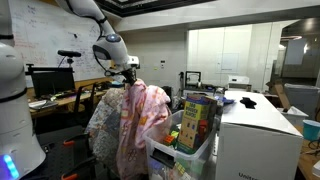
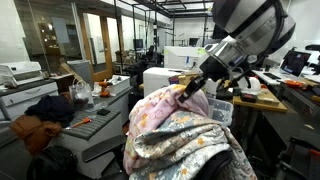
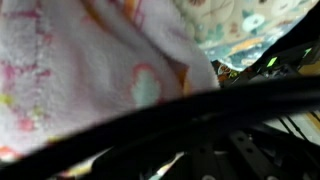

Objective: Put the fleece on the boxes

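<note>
Soft pink fleece (image 1: 128, 125) hangs bunched from gripper (image 1: 131, 78), beside boxes (image 1: 198, 118).

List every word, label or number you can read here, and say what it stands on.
Nothing here reads clearly.
Tall colourful printed cartons: print too small to read.
White cardboard box: dark lettering at its bottom edge, cut off and blurred.
Large soft pink fleece blanket: cartoon shapes only, no words seen.

Pink fleece (image 3: 90, 70) fills upper left, blurred; dark curved bar (image 3: 200, 105) crosses below
</note>
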`<move>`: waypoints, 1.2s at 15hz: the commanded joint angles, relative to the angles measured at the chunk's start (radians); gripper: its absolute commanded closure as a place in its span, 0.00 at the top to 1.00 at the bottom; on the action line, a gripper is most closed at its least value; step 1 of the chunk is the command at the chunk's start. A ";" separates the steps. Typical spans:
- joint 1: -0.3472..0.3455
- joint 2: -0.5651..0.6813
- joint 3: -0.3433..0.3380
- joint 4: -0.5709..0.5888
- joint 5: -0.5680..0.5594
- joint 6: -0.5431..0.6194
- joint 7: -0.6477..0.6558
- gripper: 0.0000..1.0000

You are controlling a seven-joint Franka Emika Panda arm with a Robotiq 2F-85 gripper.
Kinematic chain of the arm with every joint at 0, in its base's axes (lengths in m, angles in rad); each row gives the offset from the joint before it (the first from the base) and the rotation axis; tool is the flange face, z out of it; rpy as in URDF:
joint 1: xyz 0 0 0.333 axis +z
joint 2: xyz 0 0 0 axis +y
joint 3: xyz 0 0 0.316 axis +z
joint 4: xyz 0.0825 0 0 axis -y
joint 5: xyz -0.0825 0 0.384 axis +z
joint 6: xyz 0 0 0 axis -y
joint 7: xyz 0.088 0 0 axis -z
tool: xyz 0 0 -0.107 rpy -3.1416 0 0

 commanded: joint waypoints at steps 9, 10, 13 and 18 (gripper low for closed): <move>-0.140 -0.036 0.002 0.091 -0.713 -0.576 0.820 0.01; -0.143 -0.047 0.003 0.107 -0.715 -0.595 0.842 0.01; -0.153 -0.066 -0.005 0.155 -0.708 -0.652 0.879 0.01; -0.172 -0.046 -0.025 0.254 -0.690 -0.762 0.949 0.01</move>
